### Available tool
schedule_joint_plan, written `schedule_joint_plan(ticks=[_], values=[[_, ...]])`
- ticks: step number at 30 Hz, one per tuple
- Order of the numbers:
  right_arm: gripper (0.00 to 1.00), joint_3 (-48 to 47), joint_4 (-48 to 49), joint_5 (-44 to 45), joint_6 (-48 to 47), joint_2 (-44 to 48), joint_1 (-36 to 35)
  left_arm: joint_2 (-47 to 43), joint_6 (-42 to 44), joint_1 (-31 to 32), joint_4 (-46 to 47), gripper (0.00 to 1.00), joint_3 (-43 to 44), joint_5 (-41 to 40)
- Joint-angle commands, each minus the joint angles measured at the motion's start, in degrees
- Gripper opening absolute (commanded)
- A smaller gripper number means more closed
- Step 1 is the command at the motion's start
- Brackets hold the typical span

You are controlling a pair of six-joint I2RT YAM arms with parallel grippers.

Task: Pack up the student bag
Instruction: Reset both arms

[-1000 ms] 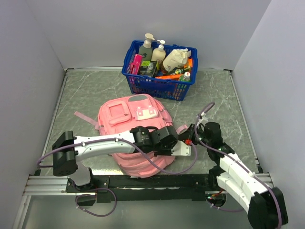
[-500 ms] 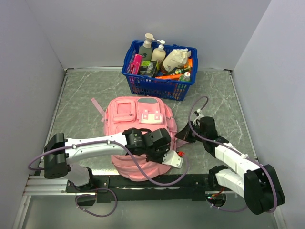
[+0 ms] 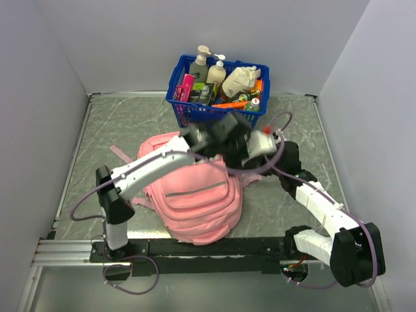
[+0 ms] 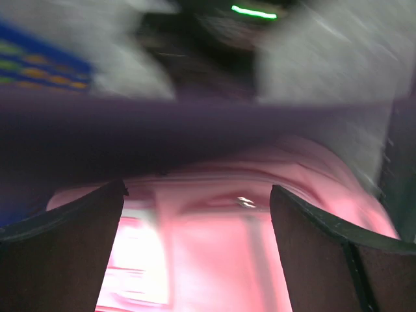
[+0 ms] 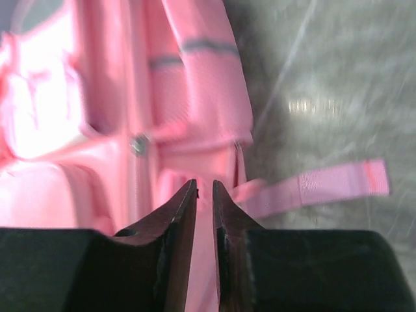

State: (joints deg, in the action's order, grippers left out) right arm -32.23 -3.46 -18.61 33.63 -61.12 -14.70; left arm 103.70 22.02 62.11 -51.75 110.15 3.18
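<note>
The student bag (image 3: 195,201) is a large pink backpack lying flat in the middle of the table, a grey-striped panel facing up. My left gripper (image 4: 198,192) hovers over its far right corner, in front of the basket, open wide with only pink fabric (image 4: 214,260) below it. This view is blurred. My right arm (image 3: 312,195) reaches in from the right to the bag's right edge. My right gripper (image 5: 205,185) is almost closed, with nothing between its fingers. A loose pink strap (image 5: 325,185) trails off to the right onto the table.
A blue plastic basket (image 3: 218,117) full of bottles and packets stands at the back centre, just beyond my left wrist. Grey walls close in the table on the left, back and right. A pink strap (image 3: 120,155) sticks out from the bag's left side.
My left arm has swung from across the bag's near part to its far right corner, and its gripper has opened wide. The bag has not turned over, its patch pocket side still facing up.
</note>
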Motion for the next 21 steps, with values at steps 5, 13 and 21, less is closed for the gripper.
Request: schedule_joint_plan(ticks=[5,13,21], values=[[0.69,-6.18,-6.72,-1.07,-4.53,1.89,1.07,-12.09,-5.33,-14.73,5.59,0.96,-7.62,-6.57],[1.0,-8.9,-11.82,1.9,-6.82,4.61,0.99,-23.88,-12.43,-34.99,9.46,0.96,-13.28,-0.91],[1.0,-10.75,-11.31,4.46,-6.65,6.19,0.81,-31.62,-24.37,-52.49,21.39,0.96,-29.97,9.01]])
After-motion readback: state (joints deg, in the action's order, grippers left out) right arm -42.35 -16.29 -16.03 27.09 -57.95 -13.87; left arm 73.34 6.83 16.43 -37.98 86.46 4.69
